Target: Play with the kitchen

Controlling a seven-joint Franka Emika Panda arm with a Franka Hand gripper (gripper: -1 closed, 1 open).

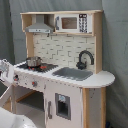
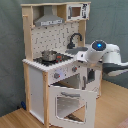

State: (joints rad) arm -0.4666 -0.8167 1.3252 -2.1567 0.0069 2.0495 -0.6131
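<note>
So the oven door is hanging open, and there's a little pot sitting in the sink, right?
Nearly! The oven door is hanging open, but the little pot isn't in the sink. It sits on the black hob, beside the sink. The second exterior view shows the pot on the hob, and in the first exterior view the sink has no pot in it.

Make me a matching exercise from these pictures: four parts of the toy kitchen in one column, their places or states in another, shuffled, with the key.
Things:
1. oven door
2. small pot
3. microwave
4. faucet

Places or states:
A. on the black hob
B. top shelf, beside the hood
C. swung open sideways
D. behind the grey sink

Pairs: 1-C, 2-A, 3-B, 4-D
</note>
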